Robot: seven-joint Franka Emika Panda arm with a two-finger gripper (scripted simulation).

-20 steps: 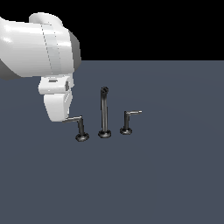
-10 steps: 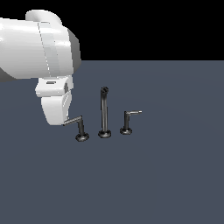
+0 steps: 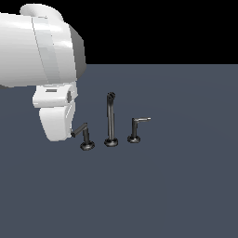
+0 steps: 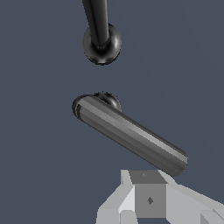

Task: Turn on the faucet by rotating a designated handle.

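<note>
- Tool [image 4: 148, 199] sits nearest the wrist camera, seen as a pale grey block with angled faces; whether its jaws are wide or narrow cannot be told, since the fingertips are not clearly shown. In the exterior view the white arm's end [image 3: 58, 118] hides them too.
- Handle [image 4: 131, 135] lies just beyond the tool in the wrist view: a dark, ribbed lever, its free end close beside the grey block, though contact cannot be confirmed. Its round base peeks out behind the far end of the lever.
- Seen from the exterior view, the handle [image 3: 83, 132] stands on the bench [image 3: 176, 186] at the exterior view's left of the set, its lever slanting toward the arm's end.
- Spout [image 3: 110, 121] of the faucet rises tall and upright just beside the handle, in the middle of the set; the wrist view shows its base [image 4: 102, 43] beyond the lever.
- Smaller handle [image 3: 135, 129] stands farthest toward the exterior view's right, its short lever pointing away from the spout.
</note>
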